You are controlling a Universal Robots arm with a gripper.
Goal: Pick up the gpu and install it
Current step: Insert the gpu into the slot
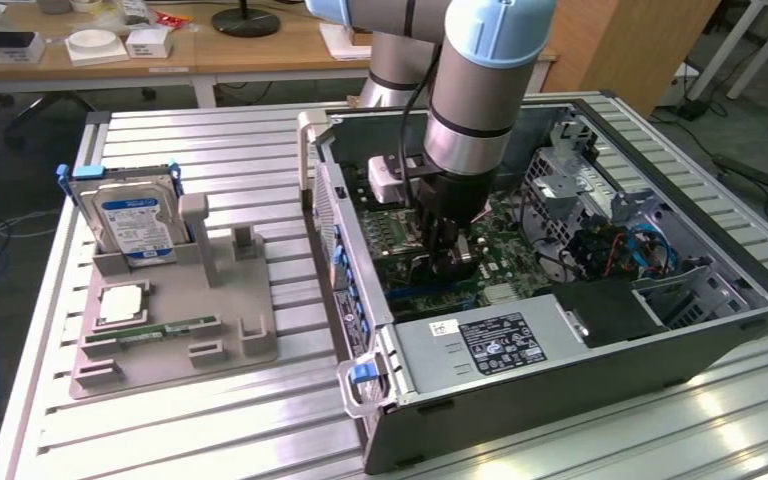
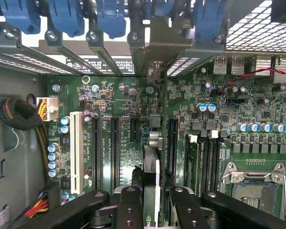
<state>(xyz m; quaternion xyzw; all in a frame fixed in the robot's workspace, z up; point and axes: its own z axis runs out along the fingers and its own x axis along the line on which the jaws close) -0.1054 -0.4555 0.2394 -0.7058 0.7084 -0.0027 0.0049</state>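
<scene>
Black-fingered gripper is seen pinched onto the thin dark gpu card, held edge-on over the green motherboard.

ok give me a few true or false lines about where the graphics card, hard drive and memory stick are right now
1. The gripper is shut on the graphics card over the motherboard. True.
2. The hard drive lies flat inside the computer case. False: it stands upright in the grey holder, outside the case.
3. The memory stick lies on the grey holder. True.
4. A side panel closes the case. False: its side is open and the motherboard shows.
</scene>
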